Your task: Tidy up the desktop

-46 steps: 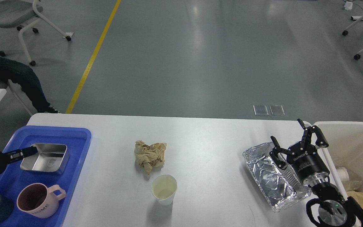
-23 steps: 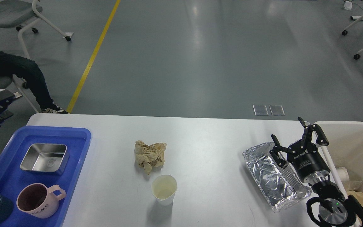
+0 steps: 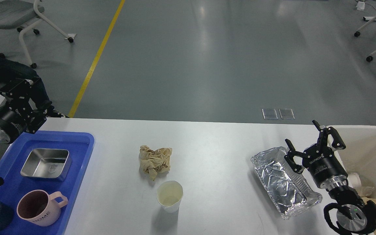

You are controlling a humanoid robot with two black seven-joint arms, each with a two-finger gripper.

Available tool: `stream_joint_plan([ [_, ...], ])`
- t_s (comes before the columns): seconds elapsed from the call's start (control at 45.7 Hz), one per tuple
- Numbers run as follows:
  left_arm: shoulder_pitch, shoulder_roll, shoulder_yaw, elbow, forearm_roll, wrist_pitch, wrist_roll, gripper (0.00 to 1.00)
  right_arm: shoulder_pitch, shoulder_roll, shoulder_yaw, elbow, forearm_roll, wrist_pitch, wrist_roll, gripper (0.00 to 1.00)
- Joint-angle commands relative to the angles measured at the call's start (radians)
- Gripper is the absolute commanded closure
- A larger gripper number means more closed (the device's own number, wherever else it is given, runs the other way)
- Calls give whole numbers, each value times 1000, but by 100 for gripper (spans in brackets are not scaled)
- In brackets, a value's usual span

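Two fingers stand spread on your right gripper (image 3: pixel 315 141), with nothing between them; it hangs over the seam where the foil tray (image 3: pixel 284 181) meets the cream bin (image 3: pixel 367 143), and over the last second it has drifted slightly away from the tray toward the bin. Your left gripper (image 3: pixel 24 98) shows its dark fingers end-on, so you cannot tell whether they are apart or together. That arm made the larger change: a second ago its fingertips were at the rim of the steel tin (image 3: pixel 46 163) in the blue tray (image 3: pixel 83 143), and now it has lifted clear, up and back past the tray's far left corner, carrying nothing you can see. The tin sits alone in the tray, with the pink mug (image 3: pixel 39 207) on its near side and a dark cup cut off at the frame corner. Take that to mean the tin's placement is finished and the left arm is free. Outward from the foil tray, the desktop (image 3: pixel 214 140) spreads white across the whole near view, and loose on it, well to the tray's left, lie the crumpled brown paper (image 3: pixel 154 161) and, just nearer you, the upright paper cup (image 3: pixel 170 195). Those three, foil tray included, look like what remains to clear.
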Motion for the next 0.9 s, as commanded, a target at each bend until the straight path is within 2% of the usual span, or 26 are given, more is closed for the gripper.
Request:
stream_joint_plan([
  [0.0,79,-26,-107,-121,-4,94,-10,16,10,-34,-9,0,0,2,-1,0],
  [0.088,139,-95,-206,-170,-2,159,-10,16,36,-65,-46,-3,-14,6,7,0],
  [0.197,217,-208,-296,-178,-1,164,-8,13,66,-111,-98,-3,-49,14,10,0],
  [0.285,240,-282,-315,-178,-1,164,-1,8,94,-145,-123,-3,-100,15,13,0],
  [0.46,282,-380,-302,-166,1,162,2,5,122,-208,-130,0,-284,20,13,0],
  [0.569,318,-405,-301,-163,1,164,-1,4,139,-246,-130,5,-425,49,13,0],
  [0.723,352,-405,-309,-161,1,164,-5,4,155,-355,-130,49,-558,202,13,0],
  [0.876,355,-406,-304,-159,5,165,-10,4,152,-473,-163,156,-735,207,13,0],
])
